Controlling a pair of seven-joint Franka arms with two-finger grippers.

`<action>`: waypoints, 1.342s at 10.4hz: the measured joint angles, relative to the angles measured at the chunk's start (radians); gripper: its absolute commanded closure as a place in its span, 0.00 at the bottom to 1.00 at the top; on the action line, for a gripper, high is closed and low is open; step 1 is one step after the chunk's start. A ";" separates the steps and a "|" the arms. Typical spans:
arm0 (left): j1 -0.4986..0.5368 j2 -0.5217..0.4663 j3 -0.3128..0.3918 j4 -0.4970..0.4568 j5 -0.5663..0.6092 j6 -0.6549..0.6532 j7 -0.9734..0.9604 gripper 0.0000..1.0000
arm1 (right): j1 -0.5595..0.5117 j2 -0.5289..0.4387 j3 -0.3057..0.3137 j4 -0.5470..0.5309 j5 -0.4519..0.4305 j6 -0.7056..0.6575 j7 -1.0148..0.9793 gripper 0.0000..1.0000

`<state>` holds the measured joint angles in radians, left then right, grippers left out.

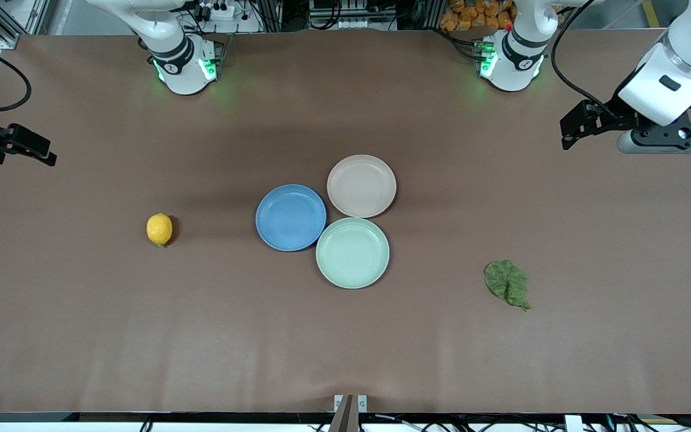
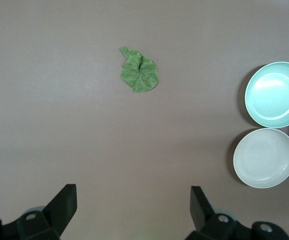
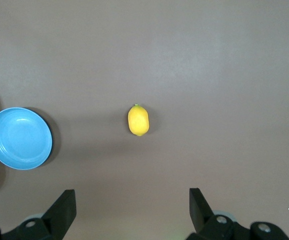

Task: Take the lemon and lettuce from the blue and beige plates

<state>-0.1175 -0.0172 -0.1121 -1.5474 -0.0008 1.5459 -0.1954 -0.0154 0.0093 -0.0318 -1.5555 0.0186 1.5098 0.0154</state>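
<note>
lemon (image 1: 159,229) lengthwise nr-far, lettuce (image 1: 507,283) diagonal (on table (image 1: 81,330))

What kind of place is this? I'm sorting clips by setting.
Probably a robotics lab: two bench-mounted arms with the left gripper and right gripper raised, aluminium framing, and a brown-covered table.
</note>
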 measured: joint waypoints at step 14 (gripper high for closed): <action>0.000 0.000 0.000 0.007 0.000 0.000 0.000 0.00 | 0.000 0.001 0.002 0.000 0.002 -0.028 0.000 0.00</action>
<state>-0.1171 -0.0173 -0.1120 -1.5403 -0.0008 1.5459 -0.1953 -0.0153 0.0104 -0.0298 -1.5554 0.0204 1.4816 0.0151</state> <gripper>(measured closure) 0.000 0.000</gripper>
